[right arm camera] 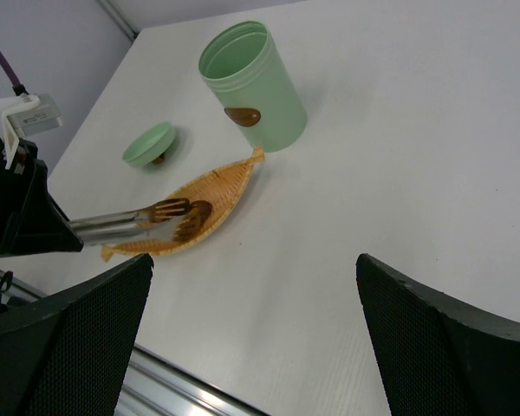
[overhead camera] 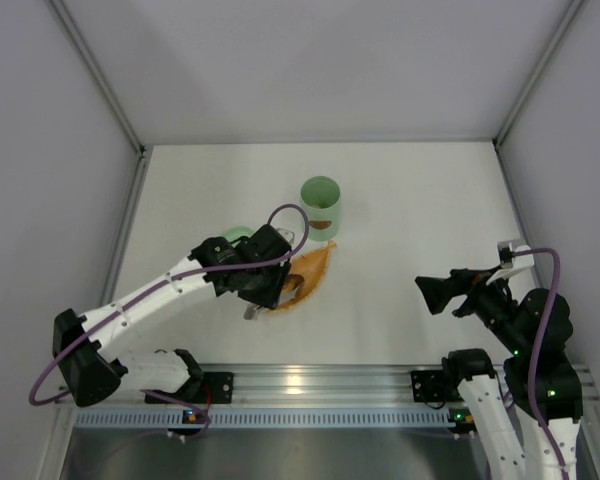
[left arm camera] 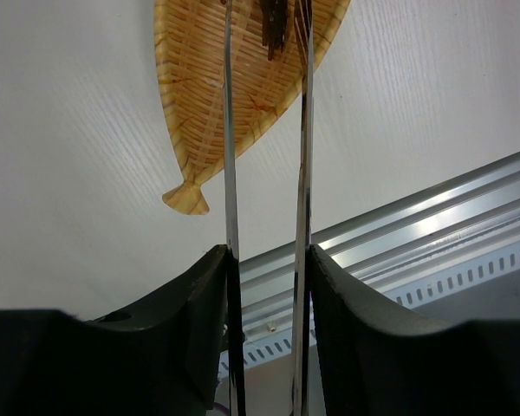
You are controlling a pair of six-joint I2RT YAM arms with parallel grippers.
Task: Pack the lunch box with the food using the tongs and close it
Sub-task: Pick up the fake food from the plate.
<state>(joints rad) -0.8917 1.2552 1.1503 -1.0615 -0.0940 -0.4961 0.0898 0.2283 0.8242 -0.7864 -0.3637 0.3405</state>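
While between left jaws, tongs [left arm camera: 230, 173].

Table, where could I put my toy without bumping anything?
Bare table lies between the tray and the right gripper, and along the far edge behind the lunch box. It's crowded where lunch box, lid, tray and the left gripper holding the tongs bunch together.

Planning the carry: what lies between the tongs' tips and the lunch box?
Only the bare far end of the orange tray, tapering from the tongs toward the lunch box; the right wrist view shows it.
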